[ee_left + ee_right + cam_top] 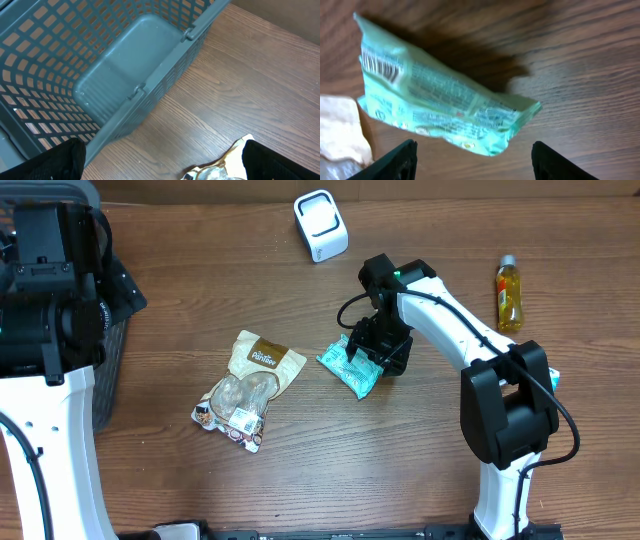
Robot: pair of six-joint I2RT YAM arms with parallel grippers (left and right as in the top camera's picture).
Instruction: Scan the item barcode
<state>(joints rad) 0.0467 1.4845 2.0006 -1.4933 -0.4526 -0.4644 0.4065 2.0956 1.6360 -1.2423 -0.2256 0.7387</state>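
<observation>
Left gripper spread wide, right one partly open: left gripper (160,169) near grey basket (50,60), right gripper (473,159) above mint packet (440,100).

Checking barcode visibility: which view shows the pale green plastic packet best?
Right wrist: the pale green plastic packet fills the frame, barcode visible. Overhead shows it small, partly under the right gripper. Left wrist misses it.

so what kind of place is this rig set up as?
Likely a mock shop checkout on a wooden table: a white scanner, packaged snacks such as the green packet, and a grey basket.
</observation>
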